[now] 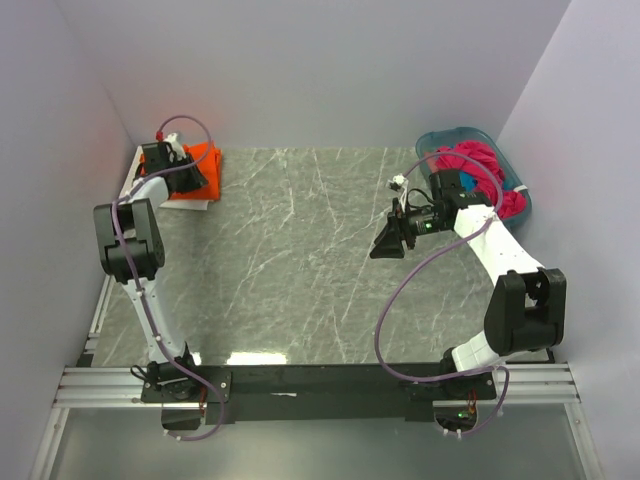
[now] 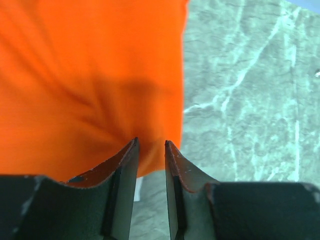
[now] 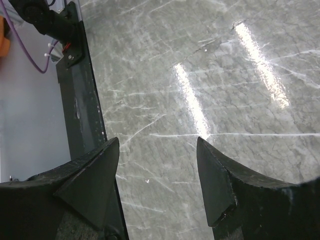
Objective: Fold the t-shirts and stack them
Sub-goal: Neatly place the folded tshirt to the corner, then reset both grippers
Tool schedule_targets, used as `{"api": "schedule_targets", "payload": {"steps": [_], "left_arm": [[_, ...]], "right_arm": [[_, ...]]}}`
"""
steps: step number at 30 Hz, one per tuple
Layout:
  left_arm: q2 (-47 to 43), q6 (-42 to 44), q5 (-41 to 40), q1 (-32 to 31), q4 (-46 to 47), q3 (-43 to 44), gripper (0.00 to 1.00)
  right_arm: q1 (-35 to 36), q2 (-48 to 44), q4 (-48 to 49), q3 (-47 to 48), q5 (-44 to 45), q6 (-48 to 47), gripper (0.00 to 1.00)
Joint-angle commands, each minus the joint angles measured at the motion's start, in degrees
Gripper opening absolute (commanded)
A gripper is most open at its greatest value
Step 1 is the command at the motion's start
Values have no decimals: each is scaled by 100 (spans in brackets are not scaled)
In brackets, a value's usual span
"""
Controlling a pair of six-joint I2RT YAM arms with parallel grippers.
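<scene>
A bright orange t-shirt (image 1: 203, 165) lies folded at the table's far left corner, on top of white cloth (image 1: 190, 205). My left gripper (image 1: 192, 175) is right over it. In the left wrist view the orange shirt (image 2: 90, 75) fills the left part of the frame, its creases run toward my left gripper (image 2: 150, 142), and the jaws stand a narrow gap apart with nothing between them. Magenta and blue t-shirts (image 1: 478, 165) are heaped in the basket. My right gripper (image 1: 386, 241) is open and empty above bare table (image 3: 165, 90).
The teal plastic basket (image 1: 436, 143) stands at the far right by the wall. White walls close in the left, back and right sides. A black mounting rail (image 3: 76, 100) runs along the near edge with the arm bases.
</scene>
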Motion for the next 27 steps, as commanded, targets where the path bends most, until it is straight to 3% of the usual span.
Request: {"api": "schedule_targets", "payload": {"steps": [1, 13, 19, 21, 25, 27], "left_arm": [[-283, 117, 221, -138, 228, -41, 34], [86, 143, -87, -182, -44, 82, 34], [-1256, 143, -658, -173, 930, -726, 38], [-1968, 152, -842, -182, 1176, -1007, 43], [-2971, -171, -1622, -165, 906, -1280, 70], [-3525, -488, -1521, -42, 800, -1569, 80]], "right_arm": [[-35, 31, -66, 230, -158, -96, 70], [-35, 40, -92, 230, -141, -131, 71], [-44, -56, -13, 213, -35, -79, 71], [-44, -153, 48, 187, 96, -27, 71], [-44, -399, 329, 99, 360, 97, 72], [-44, -574, 443, 55, 570, 185, 72]]}}
